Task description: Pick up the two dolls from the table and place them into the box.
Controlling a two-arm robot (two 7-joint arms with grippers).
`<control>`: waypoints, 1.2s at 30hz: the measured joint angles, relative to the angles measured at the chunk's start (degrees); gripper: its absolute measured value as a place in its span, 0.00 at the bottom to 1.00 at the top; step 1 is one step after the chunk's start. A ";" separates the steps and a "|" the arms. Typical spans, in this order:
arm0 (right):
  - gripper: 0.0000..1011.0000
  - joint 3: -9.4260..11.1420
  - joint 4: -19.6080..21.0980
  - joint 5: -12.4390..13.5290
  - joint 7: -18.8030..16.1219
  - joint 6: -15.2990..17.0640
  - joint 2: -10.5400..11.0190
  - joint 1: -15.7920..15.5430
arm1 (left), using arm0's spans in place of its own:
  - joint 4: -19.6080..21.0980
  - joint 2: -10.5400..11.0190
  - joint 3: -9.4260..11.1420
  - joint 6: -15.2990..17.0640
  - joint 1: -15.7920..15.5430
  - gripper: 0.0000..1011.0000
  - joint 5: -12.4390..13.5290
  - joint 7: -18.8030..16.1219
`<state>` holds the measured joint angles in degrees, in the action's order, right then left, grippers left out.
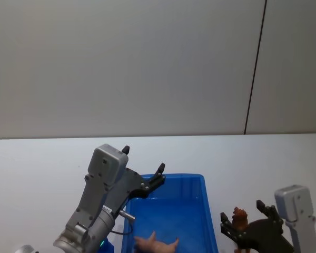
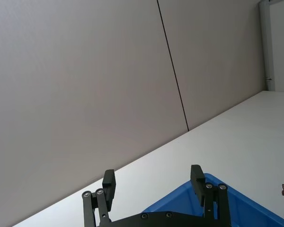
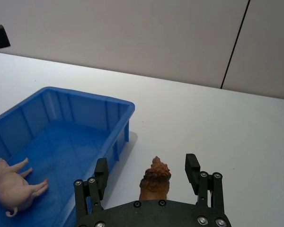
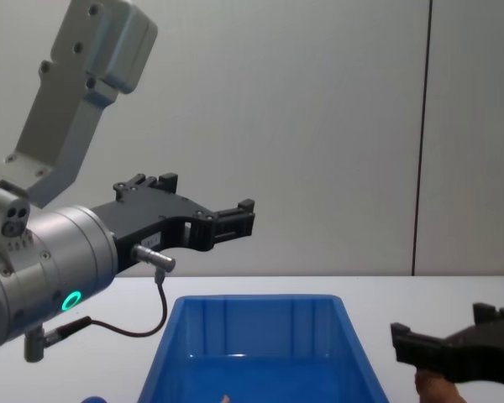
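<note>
The pale pink doll (image 1: 155,245) is seen lying on its side on the floor of the blue box (image 1: 200,178), at its near end. Just beside the box's right wall, the right pincer (image 3: 146,164) is held released low over the white tabletop (image 3: 203,118), its fingers (image 3: 192,163) spread on either side of the reddish-brown doll (image 3: 155,180) without touching it; the doll is seen upright between them, its feet hidden behind the pincer's body. Farther off, the left pincer (image 1: 143,159) is held released and empty, above the box's far left part.
</note>
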<state>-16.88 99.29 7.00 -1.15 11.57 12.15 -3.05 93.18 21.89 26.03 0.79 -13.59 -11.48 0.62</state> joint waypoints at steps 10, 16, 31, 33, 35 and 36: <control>0.99 0.19 -1.45 0.75 1.08 0.17 0.07 -0.99 | 0.00 0.00 0.00 0.00 0.00 0.99 0.00 0.00; 0.99 0.16 -3.12 1.06 1.09 0.24 -0.35 -1.00 | 0.00 0.00 0.00 0.00 0.00 0.99 0.00 0.00; 0.84 -0.07 -7.10 1.36 0.54 0.06 -1.73 0.02 | 0.00 0.00 0.00 0.00 0.00 0.99 0.00 0.00; 0.79 -0.08 -7.37 1.40 0.54 0.06 -1.84 0.08 | 0.00 0.00 0.00 0.00 0.00 0.99 0.00 0.00; 0.73 -0.09 -7.64 1.47 0.53 0.06 -1.97 0.16 | 0.00 0.00 0.00 0.00 0.00 0.99 0.00 0.00; 0.72 -0.09 -7.80 1.51 0.55 0.06 -2.05 0.18 | 0.00 0.00 0.00 0.00 0.00 0.99 0.00 0.00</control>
<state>-16.97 91.50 8.51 -0.60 11.64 10.11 -2.87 93.18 21.89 26.02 0.79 -13.59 -11.48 0.63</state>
